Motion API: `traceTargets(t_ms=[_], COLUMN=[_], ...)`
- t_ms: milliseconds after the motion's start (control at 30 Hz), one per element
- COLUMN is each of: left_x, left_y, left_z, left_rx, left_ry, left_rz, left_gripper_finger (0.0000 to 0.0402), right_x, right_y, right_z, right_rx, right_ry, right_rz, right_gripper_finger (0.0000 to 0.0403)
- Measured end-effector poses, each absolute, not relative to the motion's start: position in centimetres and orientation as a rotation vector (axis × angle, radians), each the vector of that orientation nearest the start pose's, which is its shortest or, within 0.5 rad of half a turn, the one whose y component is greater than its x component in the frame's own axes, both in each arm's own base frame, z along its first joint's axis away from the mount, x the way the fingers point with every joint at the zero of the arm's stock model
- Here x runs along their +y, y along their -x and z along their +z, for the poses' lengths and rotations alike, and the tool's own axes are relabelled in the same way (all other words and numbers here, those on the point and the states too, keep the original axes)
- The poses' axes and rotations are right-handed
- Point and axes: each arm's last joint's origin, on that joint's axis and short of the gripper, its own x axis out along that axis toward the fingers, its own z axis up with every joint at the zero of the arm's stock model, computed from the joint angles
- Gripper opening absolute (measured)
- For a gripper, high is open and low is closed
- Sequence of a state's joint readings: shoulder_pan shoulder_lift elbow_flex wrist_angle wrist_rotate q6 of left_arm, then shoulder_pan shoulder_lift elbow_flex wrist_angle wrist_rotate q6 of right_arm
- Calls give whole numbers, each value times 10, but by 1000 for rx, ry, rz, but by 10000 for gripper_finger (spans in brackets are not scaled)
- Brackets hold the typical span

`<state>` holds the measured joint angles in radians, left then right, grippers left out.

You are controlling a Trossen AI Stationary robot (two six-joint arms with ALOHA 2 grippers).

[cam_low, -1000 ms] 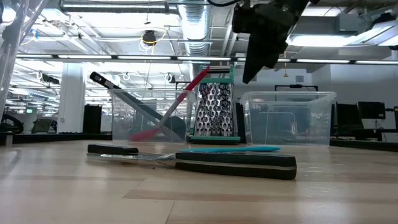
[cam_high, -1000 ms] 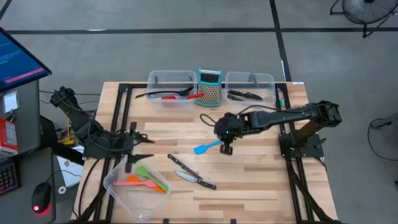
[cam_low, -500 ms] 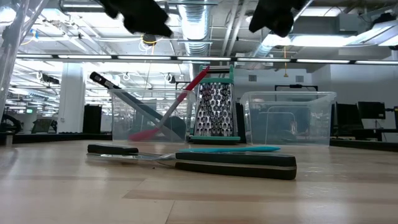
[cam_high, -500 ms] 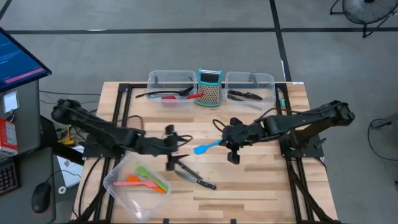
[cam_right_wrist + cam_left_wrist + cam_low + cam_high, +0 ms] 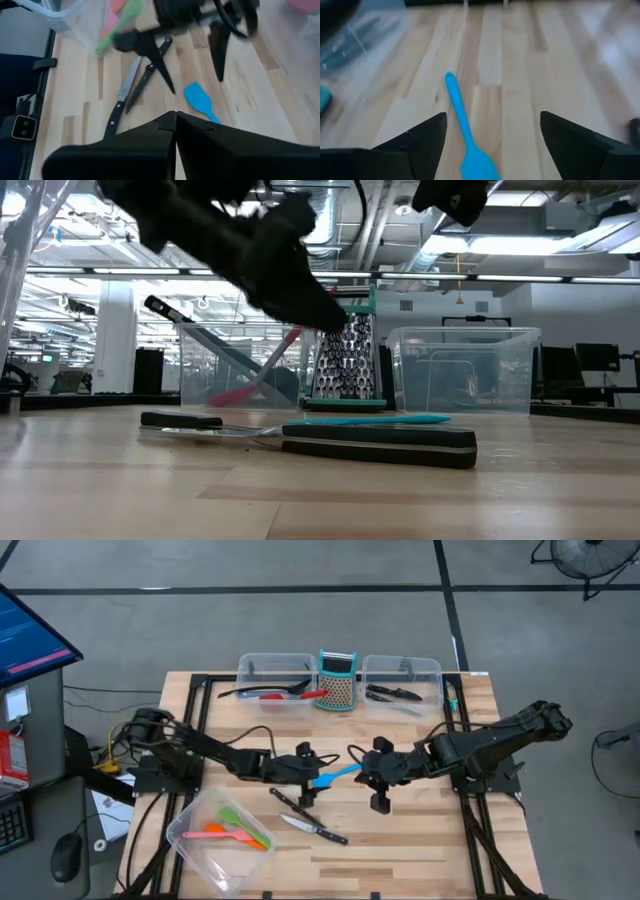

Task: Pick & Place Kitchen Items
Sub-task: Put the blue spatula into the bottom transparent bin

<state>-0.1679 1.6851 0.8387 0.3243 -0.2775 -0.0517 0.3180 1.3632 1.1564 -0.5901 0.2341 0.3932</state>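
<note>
Two end effectors crowd our blue spatula (image 5: pixel 333 776) at mid-desk (image 5: pixel 420 840).
From above, our left end effector (image 5: pixel 306 772) is spread over its blade; a bump could skid it. In the wrist view, our right end effector (image 5: pixel 176 131), closed and empty, risks collision nearby.

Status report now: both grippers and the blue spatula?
Left gripper open, above blue spatula, fingers astride it. Right gripper shut, empty, beside it. Two knives close by on table.
</note>
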Motion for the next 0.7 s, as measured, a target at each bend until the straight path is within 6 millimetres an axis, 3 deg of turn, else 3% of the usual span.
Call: traceTargets(t_ms=[433,600,700], left_x=[-36,-35,-32], left_y=[-353,-355,-354], left_z=[95,80,72], left_rx=[666,681,706], left_ry=[-70,-38,-17], left_rz=[149,173,180], left_gripper_finger=[301,293,262], right_x=[89,89,89], right_y=[-270,-270,-270], right_z=[302,302,302], right_rx=[757,756,756], right_ry=[-144,-145,-146], right_rz=[-78,-79,-79], right_gripper_finger=[4,4,4])
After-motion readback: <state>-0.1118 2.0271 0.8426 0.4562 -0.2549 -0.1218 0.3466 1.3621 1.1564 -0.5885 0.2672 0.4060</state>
